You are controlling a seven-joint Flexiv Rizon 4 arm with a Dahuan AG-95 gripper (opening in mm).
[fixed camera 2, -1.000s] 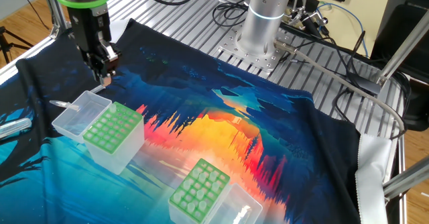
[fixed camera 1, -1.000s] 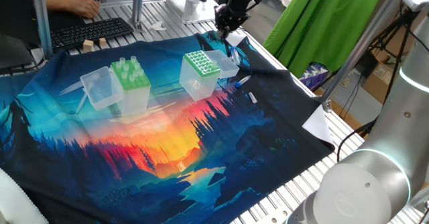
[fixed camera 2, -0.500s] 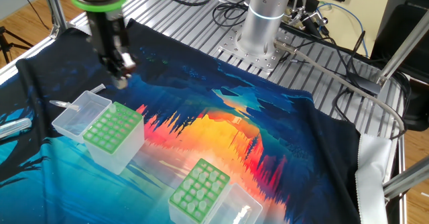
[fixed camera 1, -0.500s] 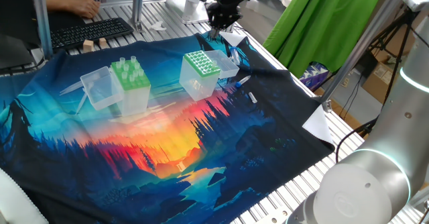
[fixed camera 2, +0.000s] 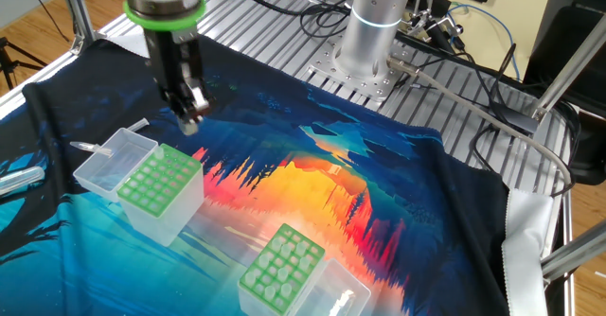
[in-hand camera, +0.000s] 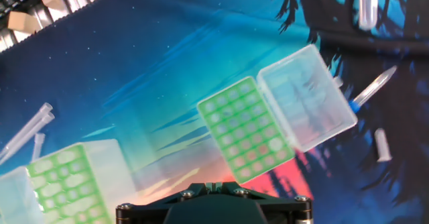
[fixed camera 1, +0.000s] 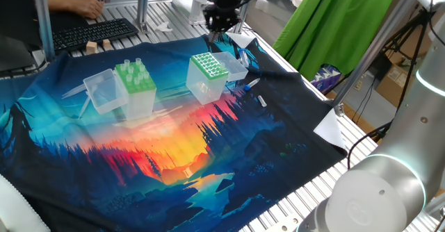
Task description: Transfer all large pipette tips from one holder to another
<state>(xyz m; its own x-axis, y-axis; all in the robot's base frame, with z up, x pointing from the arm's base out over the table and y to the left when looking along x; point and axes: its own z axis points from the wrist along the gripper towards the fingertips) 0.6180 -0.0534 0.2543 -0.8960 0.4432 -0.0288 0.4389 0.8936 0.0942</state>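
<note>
Several large pipette tips [fixed camera 1: 132,68] [fixed camera 2: 284,263] stand in the one holder [fixed camera 1: 140,96] [fixed camera 2: 254,280] [in-hand camera: 64,184], a clear box with a light-green top. The other holder [fixed camera 1: 207,65] [fixed camera 2: 159,180] [in-hand camera: 245,130] has a dotted green top, and its clear lid [in-hand camera: 308,96] lies open beside it. My gripper [fixed camera 1: 212,29] [fixed camera 2: 192,124] [in-hand camera: 213,186] hangs shut in the air above the cloth, just beyond the dotted holder. I see nothing between its fingers. Loose tips [in-hand camera: 27,131] [fixed camera 2: 133,127] lie on the cloth.
A picture cloth [fixed camera 1: 208,155] covers the table. A keyboard [fixed camera 1: 94,32], a person's hand [fixed camera 1: 87,8] and wooden blocks [fixed camera 1: 97,46] are at the far edge. The arm's base [fixed camera 2: 374,23] and cables [fixed camera 2: 473,108] stand at the other side. Small tubes [fixed camera 1: 261,101] lie near the dotted holder.
The gripper has shut and kept its height above the cloth beside the dotted holder's lid. It has moved sideways along the holder; a loose tip stays on the cloth where it was.
</note>
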